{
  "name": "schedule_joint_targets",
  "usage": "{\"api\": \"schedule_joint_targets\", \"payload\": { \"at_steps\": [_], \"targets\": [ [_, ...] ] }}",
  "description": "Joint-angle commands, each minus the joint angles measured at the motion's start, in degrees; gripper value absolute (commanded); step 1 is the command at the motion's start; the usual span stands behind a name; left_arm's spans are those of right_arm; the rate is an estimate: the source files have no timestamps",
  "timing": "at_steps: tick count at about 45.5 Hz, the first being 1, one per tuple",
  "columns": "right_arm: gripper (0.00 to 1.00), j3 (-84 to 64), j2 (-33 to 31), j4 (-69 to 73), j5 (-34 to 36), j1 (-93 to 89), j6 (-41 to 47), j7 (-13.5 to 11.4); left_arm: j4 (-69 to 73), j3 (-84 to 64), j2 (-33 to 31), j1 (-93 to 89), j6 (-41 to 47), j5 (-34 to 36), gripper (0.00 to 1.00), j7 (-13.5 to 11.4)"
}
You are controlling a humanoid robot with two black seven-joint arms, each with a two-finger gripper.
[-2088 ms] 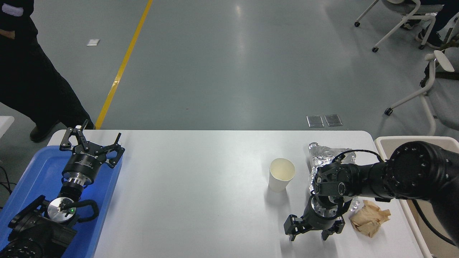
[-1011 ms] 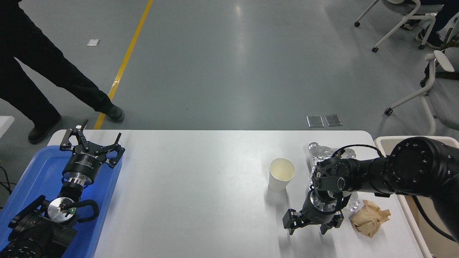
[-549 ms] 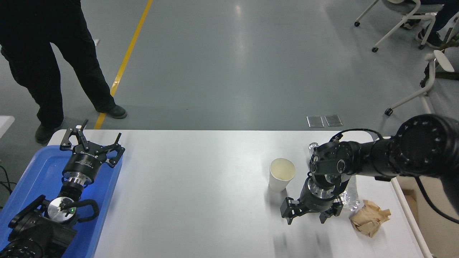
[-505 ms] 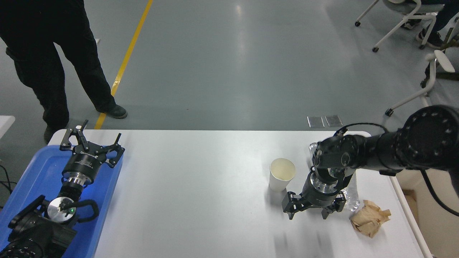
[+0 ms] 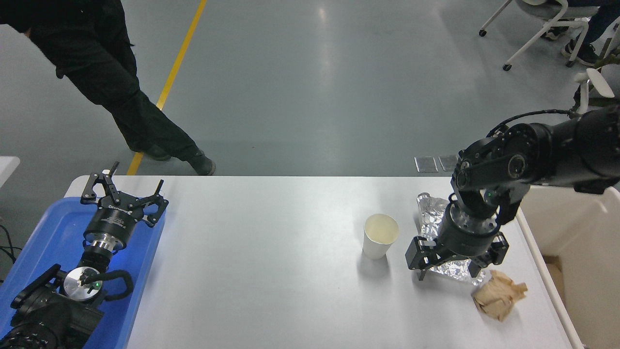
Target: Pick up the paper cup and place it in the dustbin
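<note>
Blue tray (image 5: 29,242) at 9 o'clock lies below the parked left gripper (image 5: 123,194), fingers spread. The cup (image 5: 380,236) stands upright on the table (image 5: 266,271), right of centre, untouched. Thin paper wall: light, easily crushed. Judged best hold: 2 opposite sides below the rim, light squeeze. At its 3 o'clock hangs the right gripper (image 5: 448,264), fingers apart, empty, over foil (image 5: 438,218). Bin (image 5: 576,232) sits at far right.
</note>
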Motion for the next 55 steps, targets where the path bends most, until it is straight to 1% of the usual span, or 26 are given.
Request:
{"api": "schedule_joint_targets", "payload": {
  "at_steps": [1,7,16,21,24,39,44,49,55],
  "targets": [
    [1.00,-0.2,-3.2,5.2,6.2,12.1,6.8,0.1,0.0,0.0,-0.1,0.0,0.0,0.0,0.99,0.0],
    [1.00,0.8,-7.1,5.8,9.2,17.5,7.2,0.1,0.0,0.0,0.0,0.0,0.0,0.0,0.99,0.0],
    [1.00,0.8,-7.0,6.0,9.3,22.3,7.7,0.1,0.0,0.0,-0.1,0.0,0.0,0.1,0.99,0.1],
    [1.00,0.6,-7.8,6.0,9.4,25.6,7.7,0.1,0.0,0.0,-0.1,0.0,0.0,0.1,0.99,0.1],
    [1.00,0.5,-9.4,6.0,9.4,27.2,7.7,0.1,0.0,0.0,0.0,0.0,0.0,0.1,0.99,0.1],
    [1.00,0.5,-9.8,4.8,8.9,26.3,5.6,0.1,0.0,0.1,-0.1,-0.1,0.0,0.1,0.99,0.1],
    [1.00,0.8,-9.7,4.1,8.6,23.5,1.2,0.1,0.0,0.1,-0.1,-0.1,0.0,0.1,0.99,0.1],
    [1.00,0.9,-9.5,1.0,8.3,16.6,-6.8,0.1,0.0,0.2,-0.1,-0.1,0.0,0.1,0.99,0.1],
    [1.00,2.1,-6.5,-3.9,8.2,6.6,-16.0,0.1,0.0,0.3,0.0,-0.2,0.0,0.1,0.99,0.1]
  ]
}}
